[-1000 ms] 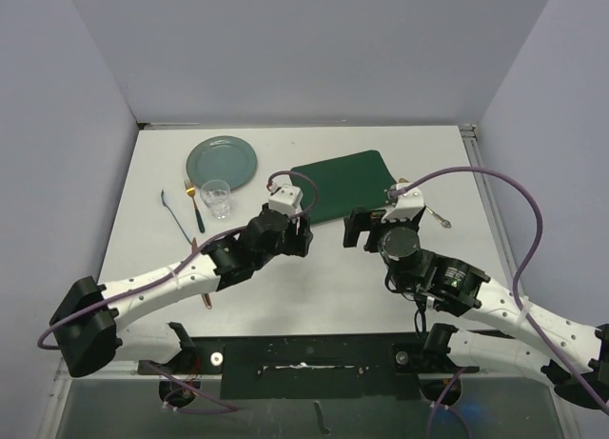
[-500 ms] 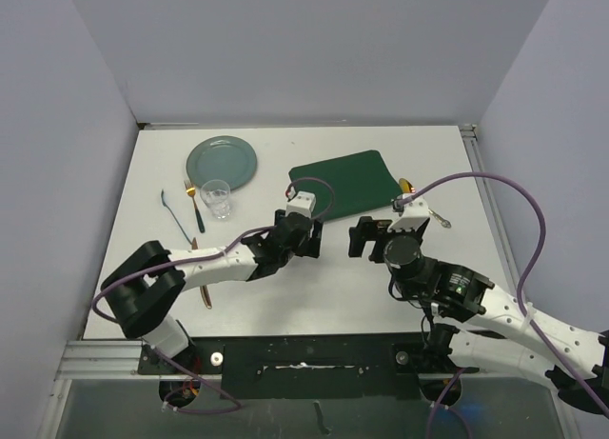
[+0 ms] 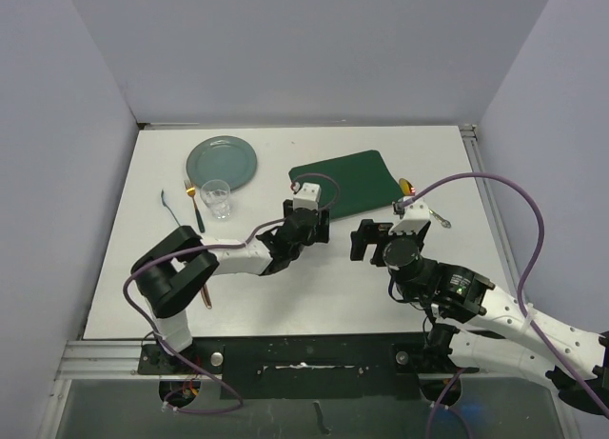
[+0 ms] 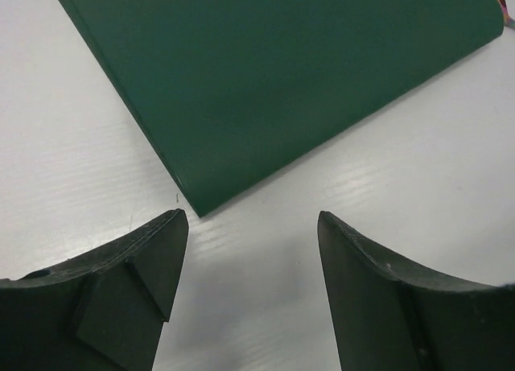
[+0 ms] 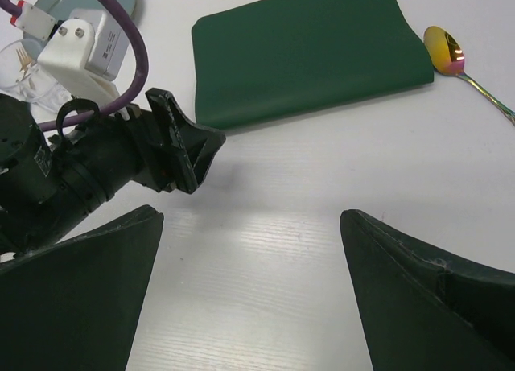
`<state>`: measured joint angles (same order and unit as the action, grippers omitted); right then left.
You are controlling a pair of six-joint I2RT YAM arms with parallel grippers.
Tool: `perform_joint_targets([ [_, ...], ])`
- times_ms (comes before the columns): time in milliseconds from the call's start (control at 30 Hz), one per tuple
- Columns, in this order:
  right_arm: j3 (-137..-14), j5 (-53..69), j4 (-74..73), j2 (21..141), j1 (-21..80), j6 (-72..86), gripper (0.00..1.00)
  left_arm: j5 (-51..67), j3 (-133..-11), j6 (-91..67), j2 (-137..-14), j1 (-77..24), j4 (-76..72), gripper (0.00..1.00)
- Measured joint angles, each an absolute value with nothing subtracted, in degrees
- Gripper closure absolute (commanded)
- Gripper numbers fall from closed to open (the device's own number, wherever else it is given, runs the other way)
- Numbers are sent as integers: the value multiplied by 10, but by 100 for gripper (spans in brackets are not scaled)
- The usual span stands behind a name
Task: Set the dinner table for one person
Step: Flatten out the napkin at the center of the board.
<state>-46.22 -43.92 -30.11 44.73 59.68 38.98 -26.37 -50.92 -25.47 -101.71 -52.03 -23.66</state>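
The dinner table [image 3: 314,291] is a white tabletop. A dark green placemat [image 3: 344,182] lies at its middle back. My left gripper [image 3: 319,228] stands open and empty just short of the placemat's near left corner; in the left wrist view that placemat [image 4: 282,81] fills the top and its corner points between the open fingers of the left gripper [image 4: 251,218]. My right gripper [image 3: 366,239] is open and empty over bare table, below the placemat's near edge. The right wrist view shows the right gripper [image 5: 251,218], the placemat [image 5: 310,53] and the left gripper [image 5: 193,158].
A teal plate [image 3: 222,162] sits at the back left, a clear glass [image 3: 216,198] in front of it. A fork [image 3: 193,203] and a blue utensil [image 3: 174,215] lie left of the glass. An iridescent spoon [image 3: 421,199] lies right of the placemat, also spoon [image 5: 447,49].
My left gripper has moved right and forward to the placemat's near corner and opened wider, its elbow folding back. The right gripper has drawn back slightly, still open.
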Motion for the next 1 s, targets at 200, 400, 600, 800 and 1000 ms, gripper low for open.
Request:
perform_joint_targets([
  [200,-462,-439,-310,447,597,397,2,-283,-532,-265,-1062,-497,-268,37],
  [400,-462,-440,-319,449,597,399,2,-317,-564,-298,-1098,-479,-253,37],
  [600,-462,-441,-319,464,597,399,2,-307,-585,-345,-1119,-458,-240,39],
  [800,-462,-441,-322,476,597,402,2,-248,-590,-426,-1134,-406,-241,43],
  [1000,-462,-444,-329,481,597,402,2,-176,-555,-497,-1135,-364,-295,46],
])
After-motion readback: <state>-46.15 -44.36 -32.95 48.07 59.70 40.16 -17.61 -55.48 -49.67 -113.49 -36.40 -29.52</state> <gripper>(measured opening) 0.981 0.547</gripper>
